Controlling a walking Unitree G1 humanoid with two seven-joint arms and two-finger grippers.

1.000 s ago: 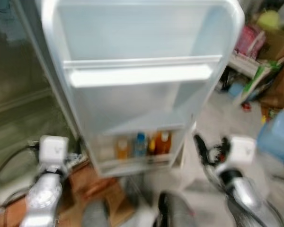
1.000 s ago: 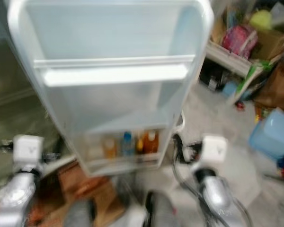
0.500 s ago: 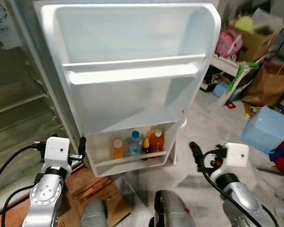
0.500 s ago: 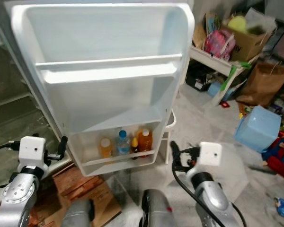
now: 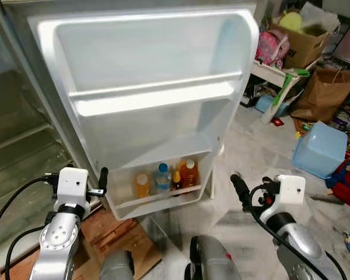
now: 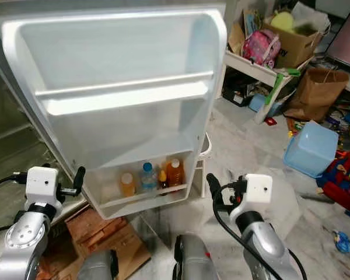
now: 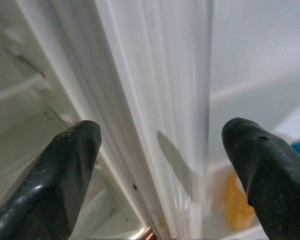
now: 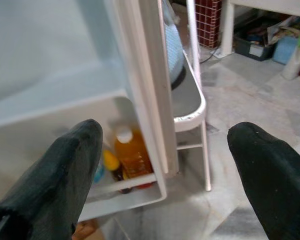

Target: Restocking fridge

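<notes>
The fridge door (image 5: 146,58) stands wide open before me, its white inner side facing me. Its bottom shelf (image 5: 157,200) holds a yellow bottle (image 5: 142,185), a blue-capped water bottle (image 5: 163,178), a small dark bottle (image 5: 176,181) and an orange juice bottle (image 5: 189,173). My left gripper (image 5: 103,178) is low by the door's hinge side, open and holding nothing; in the left wrist view the gripper (image 7: 160,145) has the door's edge ahead between its fingers. My right gripper (image 5: 240,189) is low off the door's free edge, open and holding nothing; the right wrist view looks past the gripper (image 8: 165,150) at the orange juice bottle (image 8: 131,150).
The fridge's inner shelves (image 5: 17,146) lie to the left. Flat cardboard (image 5: 119,236) covers the floor under the door. A white stool (image 8: 190,100) stands just behind the door. A blue bin (image 5: 319,150), a brown paper bag (image 5: 321,93), boxes (image 5: 300,41) and toys crowd the right.
The head camera has swung a little and the blur has cleared, so the door sits further left in view. Both grippers stay open and low at about the same places.
</notes>
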